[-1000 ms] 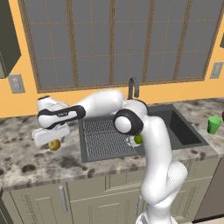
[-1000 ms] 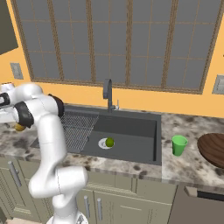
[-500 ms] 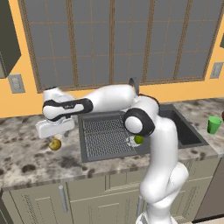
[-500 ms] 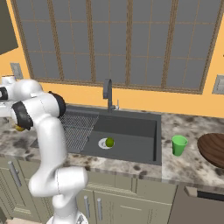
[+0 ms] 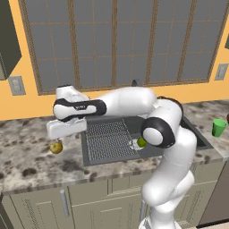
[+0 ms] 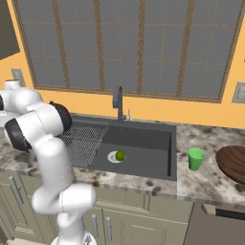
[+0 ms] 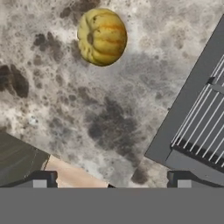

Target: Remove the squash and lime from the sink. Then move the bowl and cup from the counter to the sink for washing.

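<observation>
The hand (image 7: 109, 179) hangs wide open and empty over the tabletop (image 5: 31, 156), with the squash (image 7: 102, 36) lying free at its 12 o'clock. The lime (image 6: 119, 155) sits on the sink (image 6: 143, 143) drain.

Speckled stone counter (image 5: 27, 152), squash (image 5: 56, 147) left of the sink (image 6: 143, 143) — cup (image 6: 195, 159), bowl (image 6: 232, 162) right.

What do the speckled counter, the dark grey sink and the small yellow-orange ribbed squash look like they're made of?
The speckled counter looks like polished granite: mottled grey, brown and cream patches. The dark grey sink seems matte composite or coated metal, uniformly dull, with a wire rack on its drainboard. The small yellow-orange ribbed squash looks like natural produce, with a smooth rind striped orange.
</observation>
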